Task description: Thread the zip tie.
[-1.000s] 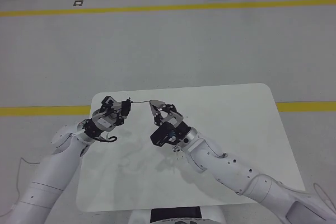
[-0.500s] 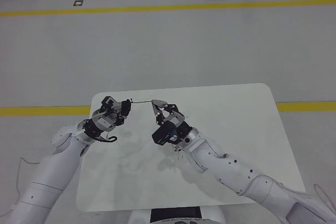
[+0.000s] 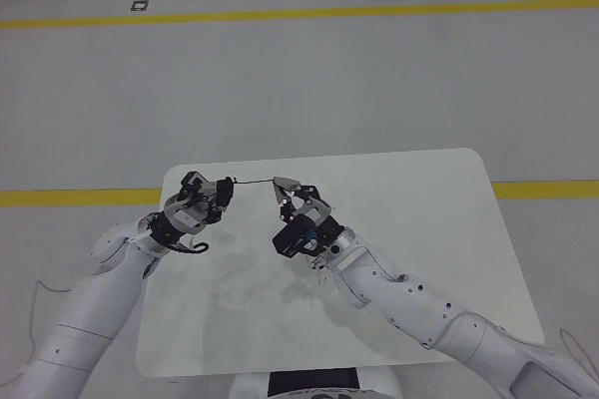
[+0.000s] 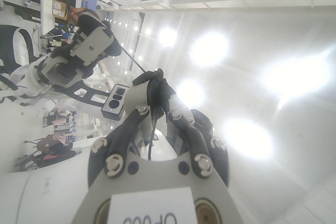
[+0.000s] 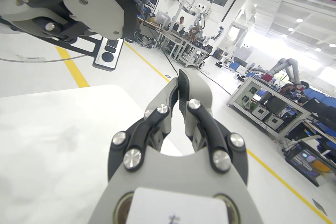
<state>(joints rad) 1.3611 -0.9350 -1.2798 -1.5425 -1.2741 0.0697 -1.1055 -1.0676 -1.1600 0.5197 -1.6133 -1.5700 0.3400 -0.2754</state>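
Note:
A thin black zip tie (image 3: 252, 181) spans the gap between my two grippers above the table's far left part. My left gripper (image 3: 227, 186) is shut on one end; in its wrist view the fingers (image 4: 157, 76) pinch the strap, which also trails back between them. My right gripper (image 3: 279, 186) is shut on the other end. In the right wrist view the pads (image 5: 179, 80) meet on the tie (image 5: 160, 46), which runs up toward the left gripper (image 5: 131, 25). The strap (image 4: 132, 58) looks straight and taut.
The white table (image 3: 429, 219) has rounded corners; both grippers hover near its far edge. A yellow floor line (image 3: 70, 197) runs past the table on both sides. Workbenches and other machines stand far off in the room.
My right gripper's fingers, already shut a second ago, have stayed together on the zip tie's free end. The left gripper has kept still.

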